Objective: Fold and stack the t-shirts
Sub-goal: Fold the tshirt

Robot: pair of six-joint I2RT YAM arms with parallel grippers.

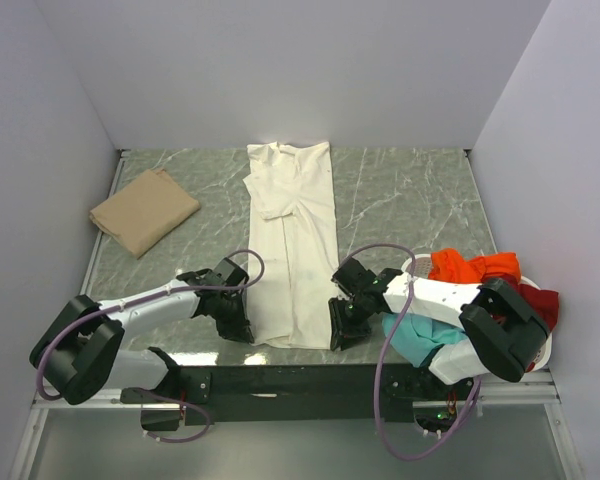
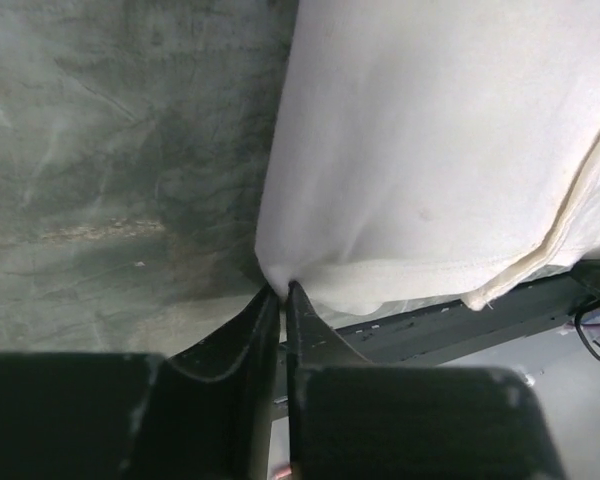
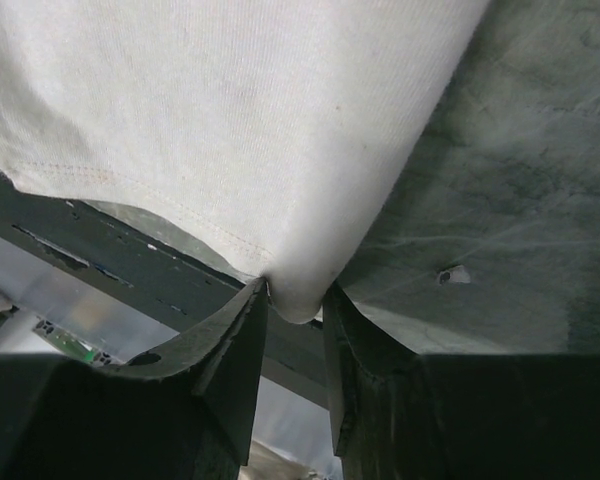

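The cream-white t-shirt (image 1: 295, 240) lies folded into a long narrow strip down the middle of the table. My left gripper (image 1: 242, 330) is at its near left corner, and the left wrist view shows the gripper (image 2: 282, 288) shut on that corner of the cloth (image 2: 430, 150). My right gripper (image 1: 340, 335) is at the near right corner. There the gripper (image 3: 295, 292) is still closing on a fold of the cloth (image 3: 230, 120), which is between the fingers. A folded tan t-shirt (image 1: 144, 210) lies at the far left.
At the right edge a white basket (image 1: 417, 265) holds orange (image 1: 475, 266), dark red (image 1: 542, 300) and teal (image 1: 420, 338) t-shirts, partly behind my right arm. The marbled green table (image 1: 400, 200) has white walls on three sides. The shirt's hem lies just short of the near table edge.
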